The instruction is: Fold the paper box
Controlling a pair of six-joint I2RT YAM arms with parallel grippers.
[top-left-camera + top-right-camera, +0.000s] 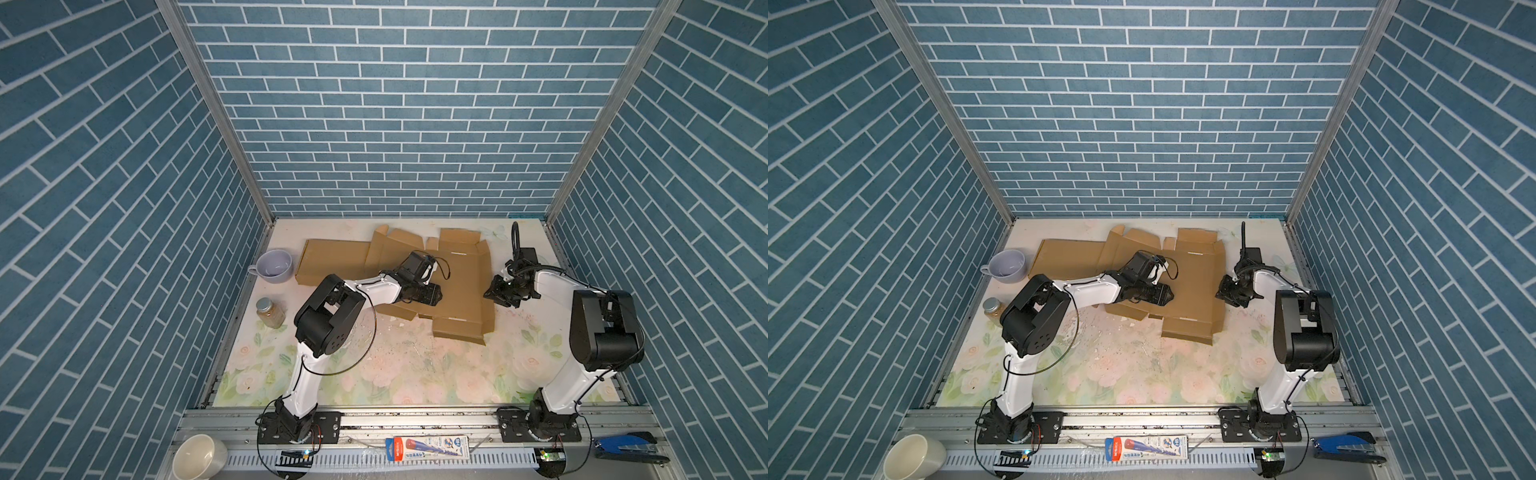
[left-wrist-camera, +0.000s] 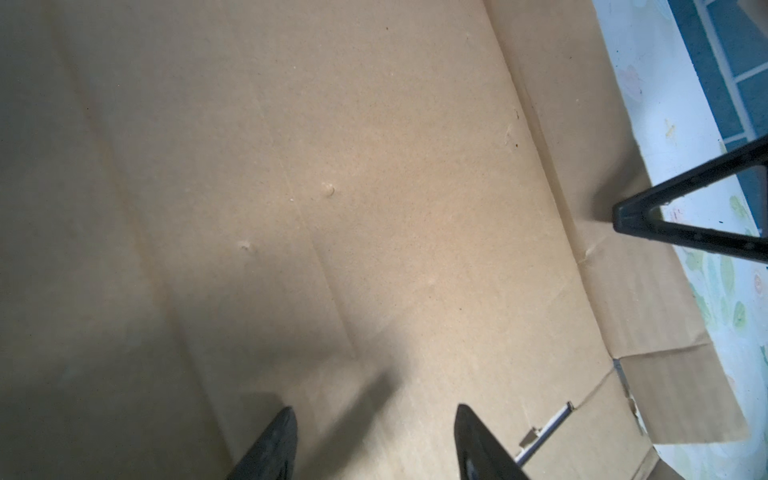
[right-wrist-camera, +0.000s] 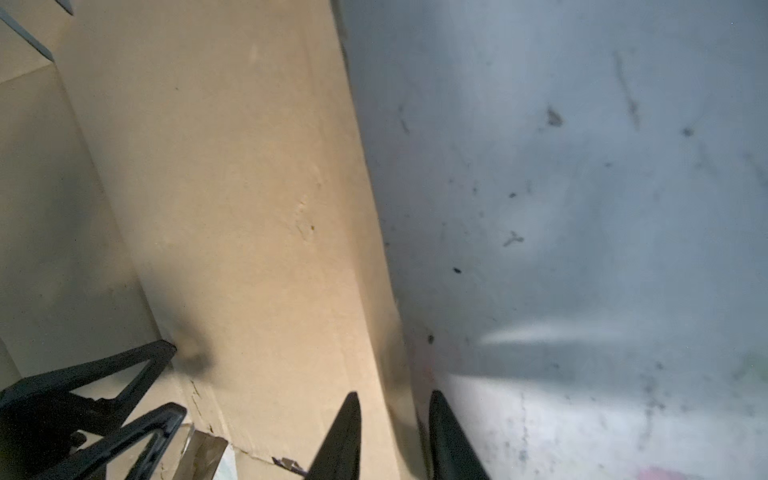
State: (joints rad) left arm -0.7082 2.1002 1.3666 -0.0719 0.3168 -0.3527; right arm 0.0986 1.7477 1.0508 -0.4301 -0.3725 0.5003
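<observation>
- Table (image 1: 415, 374): floral top, lying under both sets of fingers.
- Paper box (image 1: 457, 282): brown cardboard blank lying mostly flat and unfolded on the far half of the table. It sits directly beneath the left fingers, and its right edge is at the right fingers. Several outer flaps are creased up slightly.
- Left gripper (image 2: 374, 415): over the middle panel of the blank. Its fingers (image 2: 278, 436) are set wide apart, with bare cardboard showing in the gap and nothing between them. Cannot tell whether the tips touch the sheet.
- Right gripper (image 3: 395, 399): at the blank's right edge, well to the right of the left fingers in both top views. Its fingers (image 3: 345, 428) are set narrow, and the cardboard edge runs into the gap between them. Cannot tell whether they pinch it.
- Lavender cup (image 1: 274, 266): on the table just beside the blank's left end, well apart from the left fingers.
- Jar (image 1: 270, 313): upright, nearer the camera than the cup and equally far from the left fingers.
</observation>
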